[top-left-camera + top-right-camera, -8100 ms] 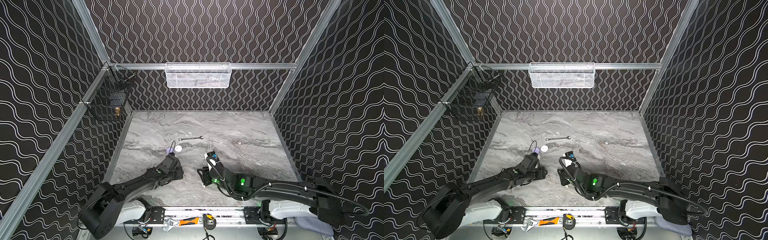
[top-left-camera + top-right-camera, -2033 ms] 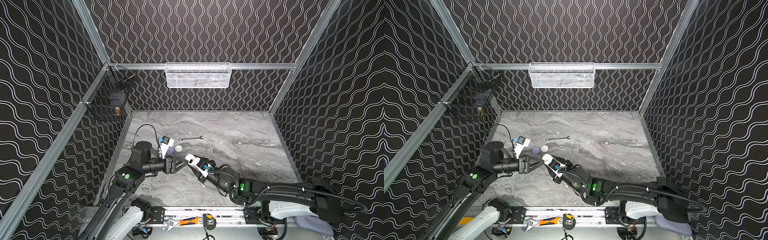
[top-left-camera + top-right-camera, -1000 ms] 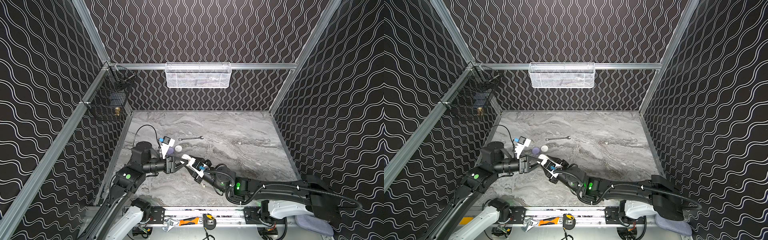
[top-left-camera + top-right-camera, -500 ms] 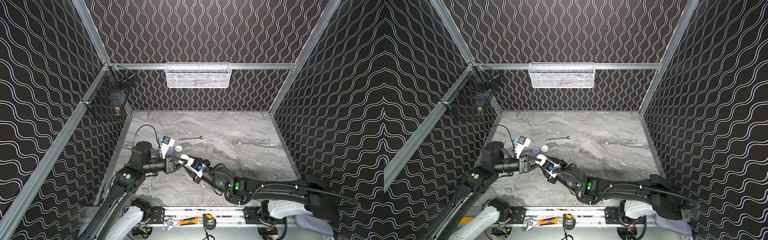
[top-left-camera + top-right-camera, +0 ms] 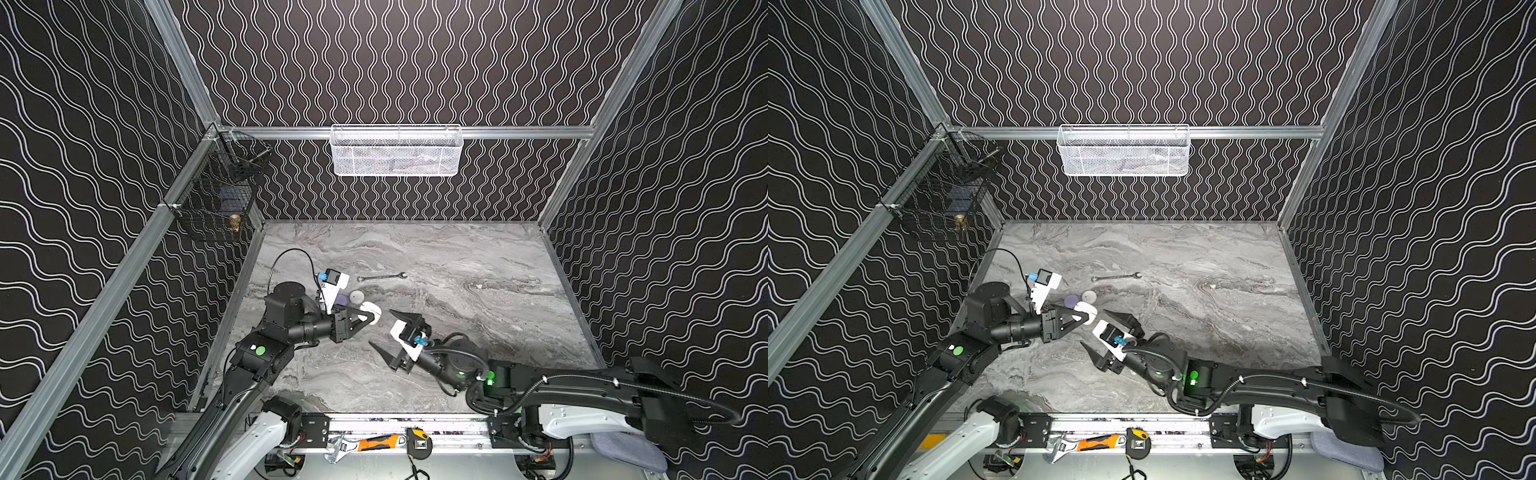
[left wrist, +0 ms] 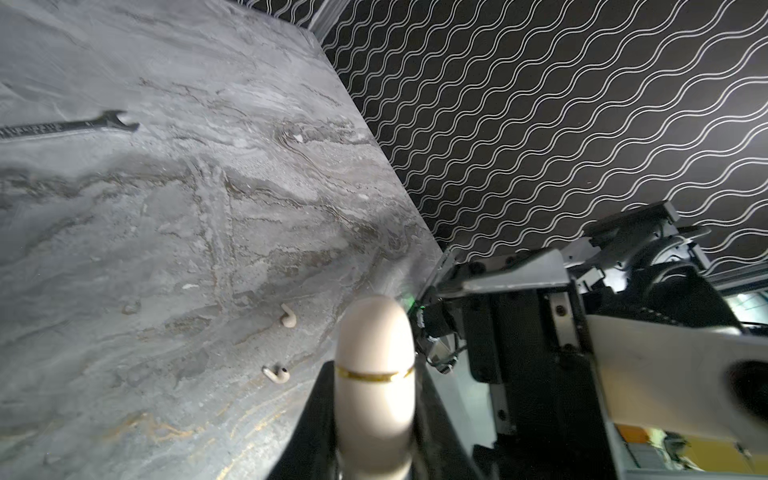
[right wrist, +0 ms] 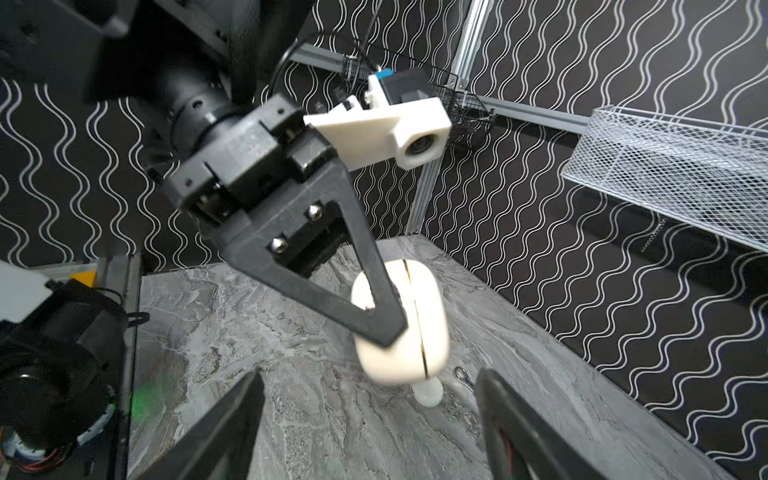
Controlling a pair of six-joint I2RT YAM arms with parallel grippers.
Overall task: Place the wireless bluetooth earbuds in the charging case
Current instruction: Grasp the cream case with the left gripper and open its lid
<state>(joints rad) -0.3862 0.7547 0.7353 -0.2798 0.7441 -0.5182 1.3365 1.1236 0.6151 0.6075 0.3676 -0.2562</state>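
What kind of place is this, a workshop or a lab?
Most likely a robotics lab test cell: a left arm and a right arm reach over a marble-look table, boxed in by wavy-patterned walls on metal rails.

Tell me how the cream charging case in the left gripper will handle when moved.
Probably stiff: the charging case holds its pill shape, lid shut, pinched in the left gripper. Likely slippery, since its shell looks smooth, glossy and rounded. Stood on an end it may tip or roll; every visible side curves.
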